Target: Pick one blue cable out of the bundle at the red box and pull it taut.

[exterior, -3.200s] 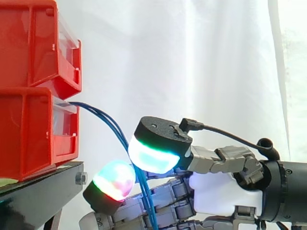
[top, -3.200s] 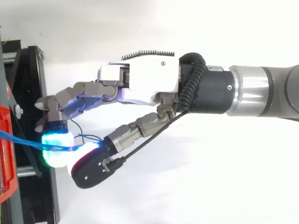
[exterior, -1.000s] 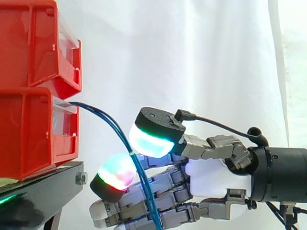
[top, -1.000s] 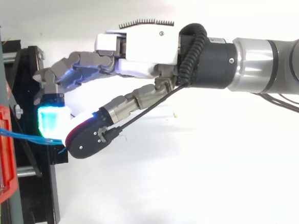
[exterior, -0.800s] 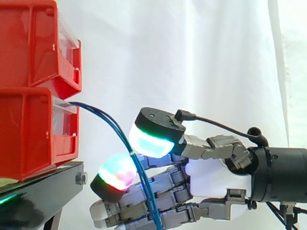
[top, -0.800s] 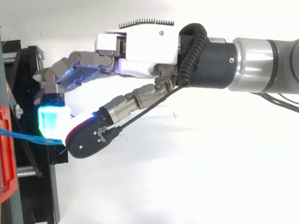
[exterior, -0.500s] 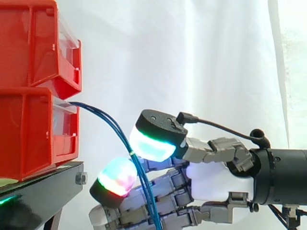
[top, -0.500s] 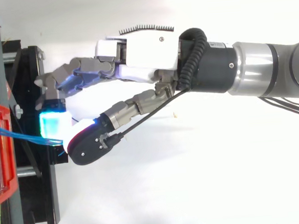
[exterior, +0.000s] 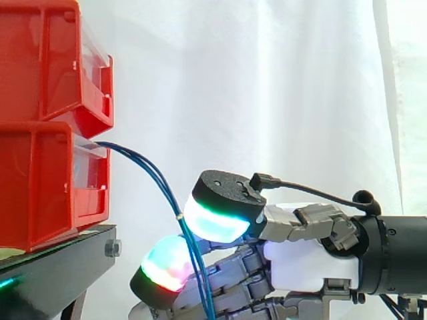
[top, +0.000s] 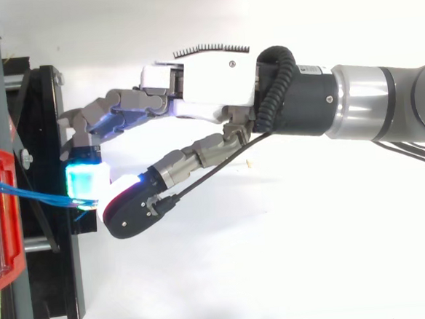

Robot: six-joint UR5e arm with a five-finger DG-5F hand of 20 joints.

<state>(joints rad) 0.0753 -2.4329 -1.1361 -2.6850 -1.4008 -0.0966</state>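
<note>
Several thin blue cables (exterior: 150, 170) leave the front of the lower red bin (exterior: 40, 180) and arc down to the right, still curved. My hand (exterior: 303, 267) reaches in from the right, below and in front of the bin. Its thumb and a finger are curled together, and the glowing pads (exterior: 217, 220) close on the cables where they hang. In the top view the blue cable (top: 33, 195) runs from the red bin (top: 1, 218) into the pinch between the cyan pad and the black-backed thumb of the hand (top: 207, 83). I cannot tell how many strands are pinched.
A second red bin (exterior: 47, 60) sits stacked on the lower one. Both rest on a black stand (exterior: 60, 263) whose edge lies just left of the fingers. A white curtain (exterior: 267, 87) hangs behind, with free room to the right of the bins.
Thumb and finger pads have closed together on the cables. Over the last second the hand has drawn slightly right, away from the bins; the cables stay curved.
</note>
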